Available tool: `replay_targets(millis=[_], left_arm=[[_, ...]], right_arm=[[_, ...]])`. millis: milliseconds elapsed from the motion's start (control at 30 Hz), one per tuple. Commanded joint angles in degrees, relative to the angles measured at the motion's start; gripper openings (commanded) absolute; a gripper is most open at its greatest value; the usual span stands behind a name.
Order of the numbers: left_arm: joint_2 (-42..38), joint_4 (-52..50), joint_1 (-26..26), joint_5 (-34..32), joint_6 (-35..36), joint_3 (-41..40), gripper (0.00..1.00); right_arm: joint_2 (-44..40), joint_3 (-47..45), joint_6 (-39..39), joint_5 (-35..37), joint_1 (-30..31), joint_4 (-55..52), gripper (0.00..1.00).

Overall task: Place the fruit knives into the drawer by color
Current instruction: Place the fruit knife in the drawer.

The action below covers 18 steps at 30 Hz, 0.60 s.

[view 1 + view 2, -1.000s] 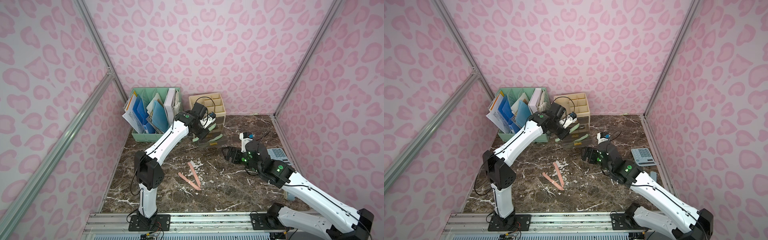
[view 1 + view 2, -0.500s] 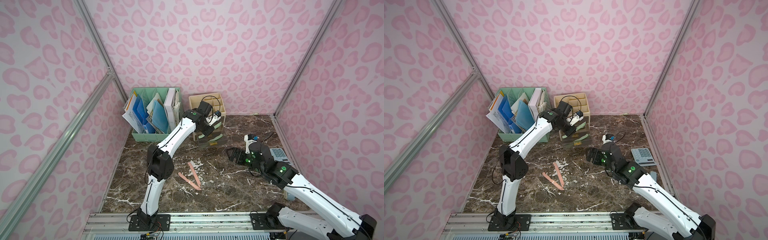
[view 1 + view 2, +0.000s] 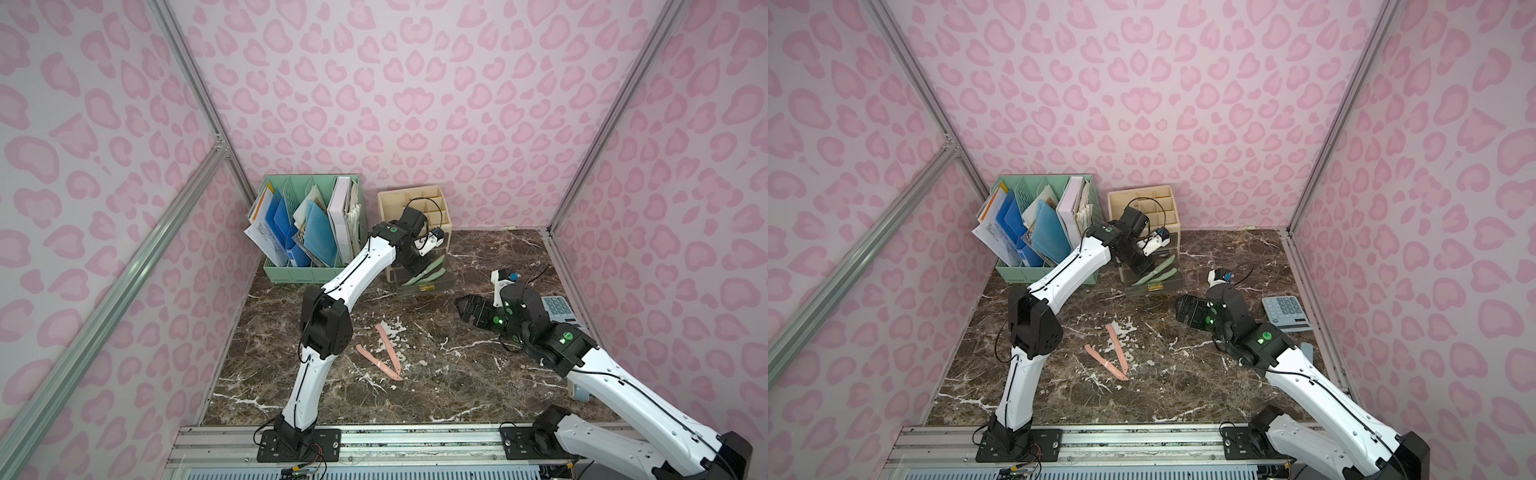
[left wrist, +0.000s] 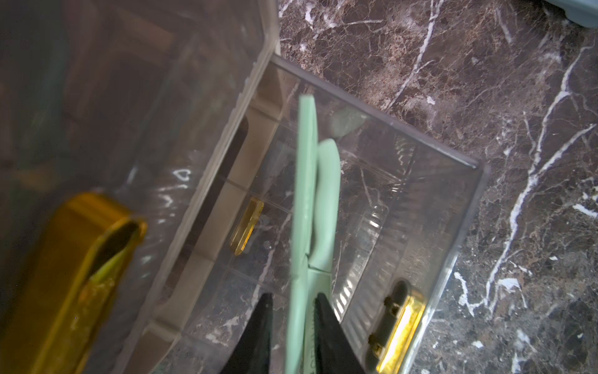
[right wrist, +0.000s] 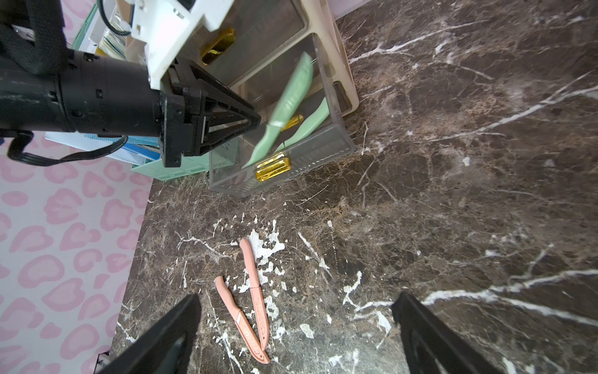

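Barely ajar, left pincer astride blurred mint knife (one end cut off); right pincer agape.

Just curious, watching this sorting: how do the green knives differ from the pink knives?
Colour: the green knives are mint, the pink knives salmon.
Place: the green knives sit in the pulled-out clear drawer; the pink knives lie on the marble table.
Pose: one green knife slants between the fingers of the left gripper; both pink knives lie flat in a V, meeting at one end.
Shared: two of each, same slim shape.
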Motion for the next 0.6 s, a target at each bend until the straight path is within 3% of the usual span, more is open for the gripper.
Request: replay_targets(millis=[0, 400, 567], left_arm=[[0.10, -0.14, 0.14, 1.09, 0.41, 0.36, 0.30], [-4.98, 0.56, -0.76, -4.27, -3.25, 0.02, 0.40], [-10.34, 0.96, -2.61, -8.17, -7.77, -3.46, 0.52]], right_arm=[[-0.27, -0.55, -0.48, -0.98, -0.21, 1.03, 0.96], [0.60, -1.43, -1.11, -3.63, -0.38, 3.75, 0.96], [0.86, -2.06, -2.39, -5.18, -0.27, 5.00, 0.96]])
